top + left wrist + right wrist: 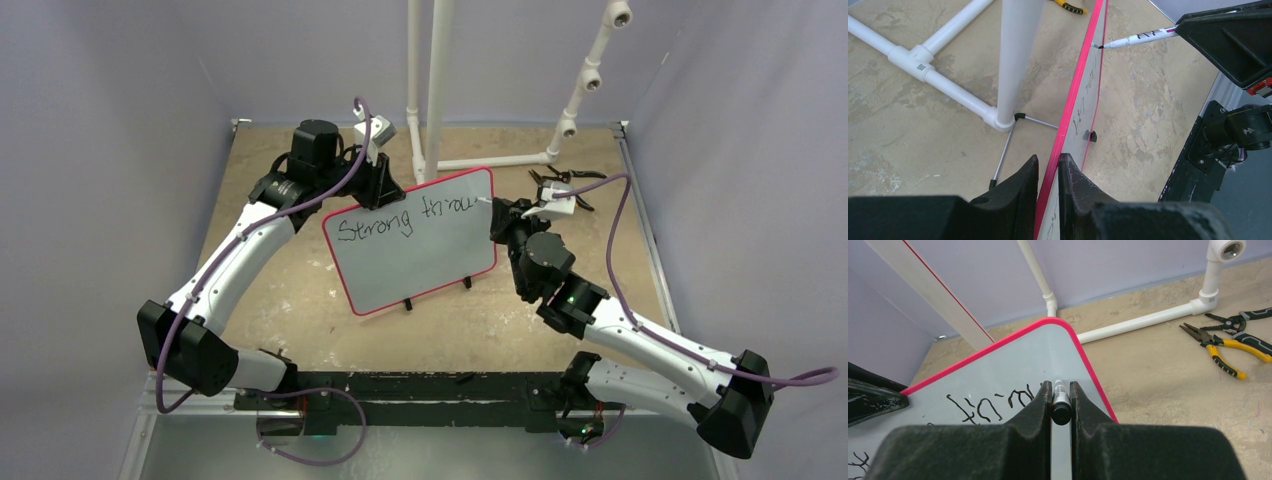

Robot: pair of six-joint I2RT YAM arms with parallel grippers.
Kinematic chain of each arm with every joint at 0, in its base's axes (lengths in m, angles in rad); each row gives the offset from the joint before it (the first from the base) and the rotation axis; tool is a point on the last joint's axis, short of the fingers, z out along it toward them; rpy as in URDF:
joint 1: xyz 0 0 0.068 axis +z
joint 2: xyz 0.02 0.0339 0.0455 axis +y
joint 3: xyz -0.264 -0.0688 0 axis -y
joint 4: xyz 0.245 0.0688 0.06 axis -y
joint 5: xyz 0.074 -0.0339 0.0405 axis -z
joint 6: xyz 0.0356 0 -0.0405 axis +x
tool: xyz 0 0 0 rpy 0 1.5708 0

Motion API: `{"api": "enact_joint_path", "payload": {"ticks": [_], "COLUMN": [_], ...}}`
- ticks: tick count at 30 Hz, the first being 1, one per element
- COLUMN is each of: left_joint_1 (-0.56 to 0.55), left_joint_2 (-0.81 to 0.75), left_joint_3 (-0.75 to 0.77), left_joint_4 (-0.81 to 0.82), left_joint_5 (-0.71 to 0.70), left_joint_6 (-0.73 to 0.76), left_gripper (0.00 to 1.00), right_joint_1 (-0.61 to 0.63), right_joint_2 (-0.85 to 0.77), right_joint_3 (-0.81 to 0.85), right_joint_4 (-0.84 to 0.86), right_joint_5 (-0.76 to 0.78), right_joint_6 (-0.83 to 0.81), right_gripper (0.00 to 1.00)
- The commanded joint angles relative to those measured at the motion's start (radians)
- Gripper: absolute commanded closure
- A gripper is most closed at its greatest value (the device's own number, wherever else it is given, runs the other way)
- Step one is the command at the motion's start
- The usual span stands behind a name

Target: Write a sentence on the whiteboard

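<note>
Whiteboard (420, 265) upright, long axis left-right, slightly skewed.

A: How's the light?
B: Bright and even, from overhead. Shadows on the counter (300, 320) are faint and soft-edged.
A: Any glare?
B: Only a pale sheen on the whiteboard (420, 260); no blown-out spots.
A: Sharpness?
B: The top view is slightly soft. Wrist views are crisper: the marker (1144, 37) print and the pliers (1215, 345) are clear, while the black jaws close to the lens lose detail in darkness.
</note>
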Motion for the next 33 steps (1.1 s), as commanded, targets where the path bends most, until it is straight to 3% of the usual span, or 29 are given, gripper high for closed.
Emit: {"api": "enact_joint_path", "payload": {"ticks": [1,14,33], "left_joint_1": [-0.004,-0.004,-0.004], "left_joint_2": [0.037,0.037,0.036], "left_joint_3": [-0.002,-0.003,0.000], "left_joint_4": [-0.052,-0.061,-0.065], "left_joint_5": [-0.017,-0.018,-0.019], "left_joint_6": [0.006,0.015,0.019], "left_gripper": [1.00,1.00,1.00], "right_joint_1": [-0.006,-0.005,-0.006], "right_joint_2": [0.001,-0.006,0.008], "right_joint_3": [0.047,0.024,0.050], "right_joint_4": [0.061,-0.010,0.011], "right_joint_5": [-0.007,-0.076,0.016], "right_joint_6": [-0.043,-0.002,-0.038], "right_gripper": [1.00,1.00,1.00]}}
